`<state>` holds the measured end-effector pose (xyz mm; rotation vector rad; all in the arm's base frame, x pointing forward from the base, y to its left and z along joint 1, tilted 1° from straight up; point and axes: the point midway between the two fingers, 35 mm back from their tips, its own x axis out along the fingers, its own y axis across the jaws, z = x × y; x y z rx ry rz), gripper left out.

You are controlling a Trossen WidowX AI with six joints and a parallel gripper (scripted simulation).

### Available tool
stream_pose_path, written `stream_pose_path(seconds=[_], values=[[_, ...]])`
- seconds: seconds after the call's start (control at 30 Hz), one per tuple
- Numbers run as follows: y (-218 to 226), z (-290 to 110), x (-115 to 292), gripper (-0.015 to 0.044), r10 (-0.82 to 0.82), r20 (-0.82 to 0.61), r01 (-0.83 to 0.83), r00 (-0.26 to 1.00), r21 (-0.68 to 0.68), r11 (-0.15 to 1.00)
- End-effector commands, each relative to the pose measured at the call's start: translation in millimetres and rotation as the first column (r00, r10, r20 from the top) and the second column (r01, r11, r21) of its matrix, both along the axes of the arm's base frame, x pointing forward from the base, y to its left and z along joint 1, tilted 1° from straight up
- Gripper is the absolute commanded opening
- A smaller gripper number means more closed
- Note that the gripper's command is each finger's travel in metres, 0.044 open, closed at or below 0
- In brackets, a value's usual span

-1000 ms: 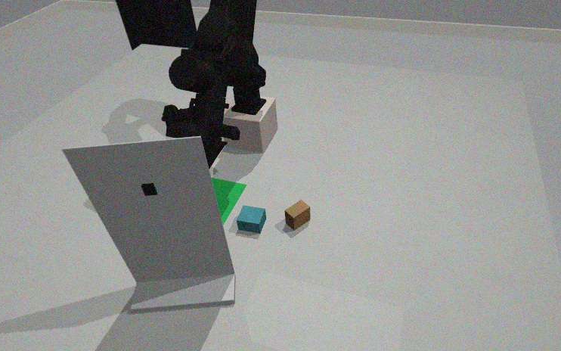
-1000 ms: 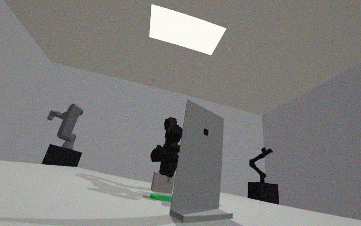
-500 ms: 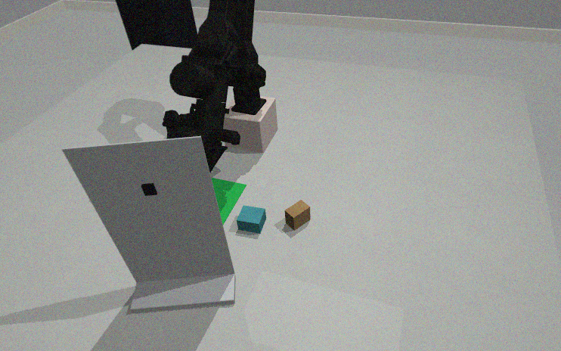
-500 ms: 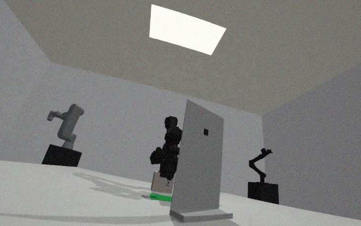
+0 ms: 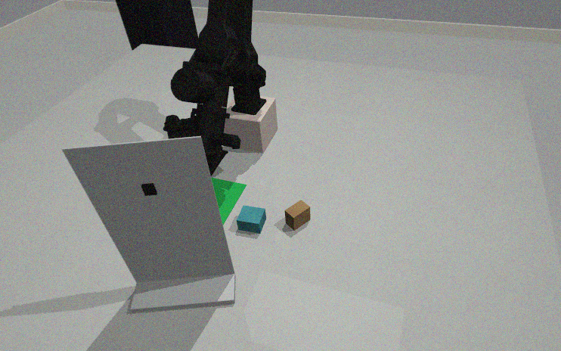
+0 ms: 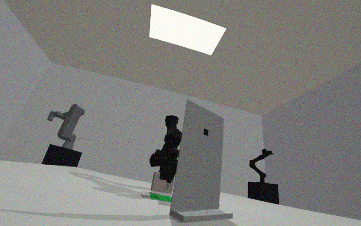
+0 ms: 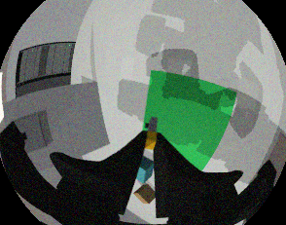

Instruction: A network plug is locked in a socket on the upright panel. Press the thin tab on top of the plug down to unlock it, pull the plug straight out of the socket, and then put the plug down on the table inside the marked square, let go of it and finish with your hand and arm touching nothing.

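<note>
On my wrist camera the gripper is clenched on the plug, a small slim piece whose tip shows between the two dark fingers. It hangs above the table, over the near edge of the green marked square; I cannot tell if the plug touches the surface. Between the fingers I also see the teal block and the brown block, which stand just beside the square on the table, near each other but apart. From the top camera the arm bends down behind the upright panel, which hides the gripper. The dark socket sits in the panel. The arm's pale pedestal is just behind the square.
</note>
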<state>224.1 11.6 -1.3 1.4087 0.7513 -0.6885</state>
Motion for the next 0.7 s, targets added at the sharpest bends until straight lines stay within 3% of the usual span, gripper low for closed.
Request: stream_pose_path(seconds=[0.0, 0.67], values=[[-0.8, -4.2, -0.6, 0.0, -0.004, -0.001, 0.004, 1.0, -0.003, 1.0], [-1.1, -17.3, -1.2, 0.0, -0.004, -0.002, 0.004, 1.0, -0.003, 1.0]])
